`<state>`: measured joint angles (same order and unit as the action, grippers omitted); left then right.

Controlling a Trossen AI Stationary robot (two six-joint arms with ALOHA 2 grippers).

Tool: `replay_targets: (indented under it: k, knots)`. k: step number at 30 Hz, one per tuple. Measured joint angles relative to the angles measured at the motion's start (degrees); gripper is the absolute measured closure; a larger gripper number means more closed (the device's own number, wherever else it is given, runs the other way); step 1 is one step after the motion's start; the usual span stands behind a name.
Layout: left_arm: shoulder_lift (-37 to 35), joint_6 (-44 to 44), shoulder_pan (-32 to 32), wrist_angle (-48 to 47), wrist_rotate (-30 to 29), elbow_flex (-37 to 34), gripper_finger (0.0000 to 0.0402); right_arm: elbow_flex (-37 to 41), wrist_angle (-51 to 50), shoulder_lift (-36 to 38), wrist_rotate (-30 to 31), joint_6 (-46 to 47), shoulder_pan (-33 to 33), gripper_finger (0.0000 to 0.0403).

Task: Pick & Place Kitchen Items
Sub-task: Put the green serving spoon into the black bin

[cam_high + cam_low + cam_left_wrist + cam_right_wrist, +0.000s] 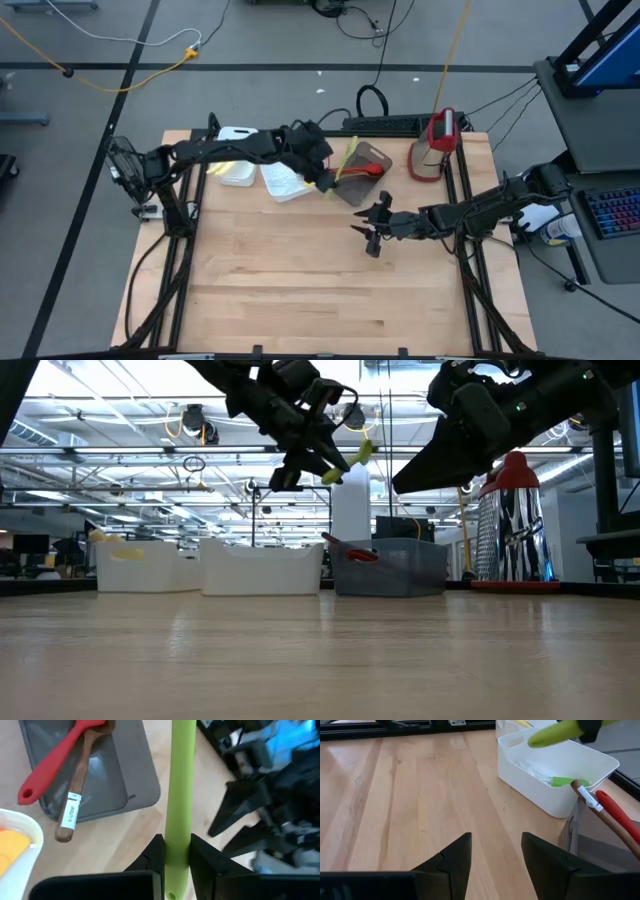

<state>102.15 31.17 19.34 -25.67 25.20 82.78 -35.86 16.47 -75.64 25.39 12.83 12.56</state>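
Note:
My left gripper (177, 862) is shut on a long lime-green utensil (181, 785), held in the air next to the grey bin (382, 156); it also shows in the high view (327, 180). A red spoon (55, 760) and a brown wooden spoon (77, 785) lie in that bin, their handles leaning over its rim. My right gripper (496, 855) is open and empty above the bare table, near the middle right (372, 235). A green-headed utensil (562, 781) lies in a white bin (535, 790). My left gripper pinches the green utensil's handle (177, 840) between its two fingers, near the handle's free end with the small hole. The fingers lie across the handle. The utensil is lifted clear of table and bins and is tilted in the low view (358, 455).
Two white bins (237, 172) (283, 183) stand left of the grey bin at the table's far side. A red-and-silver appliance (435, 145) stands at the far right. The near half of the wooden table (300, 300) is bare.

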Motion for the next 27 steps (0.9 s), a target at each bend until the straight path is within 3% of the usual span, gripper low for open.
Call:
replay_targets:
  k: [8,18,27]
  knots:
    - [0.0,4.9,2.9,3.0,5.6,3.2,0.0355,0.0,2.5,0.0,0.0,0.0,-1.2,0.0234]
    - [12.2,-1.2,1.9,-4.7,6.6,13.1,0.0355,-0.1,1.2,0.0,-0.1,2.2,-1.9,0.0234]
    - [17.9,-1.3,3.5,-6.0,12.3,14.3,0.0355,-0.1,-3.7,0.0,0.2,4.3,-1.3,0.0243]
